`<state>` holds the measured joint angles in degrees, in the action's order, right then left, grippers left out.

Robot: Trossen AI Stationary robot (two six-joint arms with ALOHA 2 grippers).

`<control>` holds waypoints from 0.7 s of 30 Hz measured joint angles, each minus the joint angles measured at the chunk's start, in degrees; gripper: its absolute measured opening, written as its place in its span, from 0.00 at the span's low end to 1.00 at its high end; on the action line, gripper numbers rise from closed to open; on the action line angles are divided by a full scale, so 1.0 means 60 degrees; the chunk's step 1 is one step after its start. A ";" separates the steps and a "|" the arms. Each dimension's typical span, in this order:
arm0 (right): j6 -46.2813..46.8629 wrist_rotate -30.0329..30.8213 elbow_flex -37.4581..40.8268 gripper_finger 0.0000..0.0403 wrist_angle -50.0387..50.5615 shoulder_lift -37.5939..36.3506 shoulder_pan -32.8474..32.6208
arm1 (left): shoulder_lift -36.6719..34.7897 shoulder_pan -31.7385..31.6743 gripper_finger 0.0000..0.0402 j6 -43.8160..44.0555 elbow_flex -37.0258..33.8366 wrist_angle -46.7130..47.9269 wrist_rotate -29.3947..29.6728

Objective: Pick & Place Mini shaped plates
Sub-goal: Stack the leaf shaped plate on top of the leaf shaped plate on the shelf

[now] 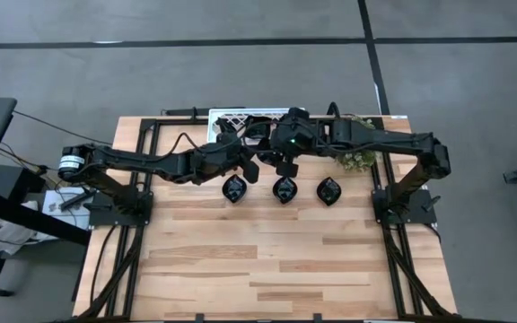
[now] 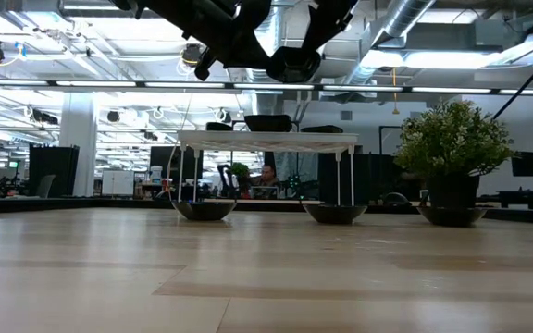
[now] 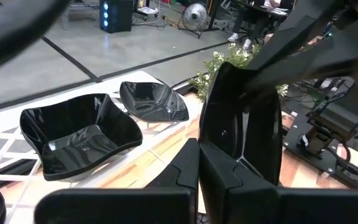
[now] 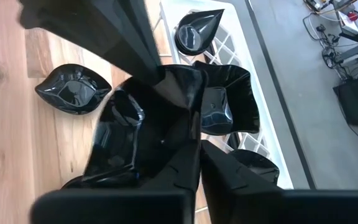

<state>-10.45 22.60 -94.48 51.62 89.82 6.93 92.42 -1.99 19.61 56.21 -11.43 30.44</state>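
At upper centre of the high view, above the table (image 1: 267, 269), the two arms are seen meeting over the near edge of a white lattice rack (image 1: 232, 117).

The left gripper (image 3: 199, 180), reaching in from the left of the high view, is shown with its fingers closed on the rim of a square black plate (image 3: 241, 137), which is held on edge. The same plate is gripped from the other side by the right gripper (image 4: 199, 171), its fingers pressed together on the plate's rim in the right wrist view. In the low view the plate is carried high at top centre of the frame, clear of the table and above the rack.

Three mini plates are laid out in a row on the table just below the fingers in the high view: the left plate (image 1: 233, 189), the middle plate (image 1: 284, 189) and the right plate (image 1: 328, 191), set apart from one another.

More plates are seen on the rack: a wavy square dish (image 3: 79, 134) and a smaller dish (image 3: 153, 99) in the left wrist view, and a teardrop dish (image 4: 199, 31) in the right wrist view.

A small potted plant (image 1: 359, 157) stands at the right of the rack.
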 joint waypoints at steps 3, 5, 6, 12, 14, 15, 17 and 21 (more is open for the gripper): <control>-0.0001 -0.0001 0.0000 0.01 -0.0007 0.0000 0.0002 | 0.0000 0.0006 0.01 0.0034 0.0000 -0.0014 -0.0007; -0.0001 0.0004 0.0000 0.01 -0.0007 0.0000 -0.0002 | 0.0000 0.0002 0.01 0.0038 0.0000 -0.0021 -0.0004; -0.0001 0.0004 0.0000 0.01 -0.0007 0.0000 -0.0002 | 0.0000 0.0002 0.01 0.0058 -0.0003 -0.0028 -0.0004; -0.0001 0.0003 0.0000 0.01 -0.0011 -0.0007 -0.0002 | 0.0000 0.0002 0.02 0.0063 -0.0010 -0.0138 -0.0007; -0.0001 0.0003 0.0000 0.00 -0.0008 -0.0011 -0.0002 | 0.0000 0.0001 0.02 0.0064 -0.0011 -0.0196 -0.0036; -0.0001 0.0026 0.0000 0.00 -0.0005 -0.0015 -0.0002 | 0.0000 -0.0001 0.02 0.0090 -0.0011 -0.0234 -0.0037; -0.0001 0.0032 0.0000 0.00 0.0008 -0.0015 -0.0002 | 0.0000 -0.0001 0.02 0.0165 -0.0011 -0.0243 -0.0054; -0.0001 0.0031 0.0001 0.00 0.0048 -0.0015 -0.0002 | 0.0000 -0.0005 0.04 0.0090 -0.0011 -0.0243 -0.0267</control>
<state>-10.46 22.78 -94.47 51.90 89.73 6.92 92.42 -2.02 20.15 56.14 -12.88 28.84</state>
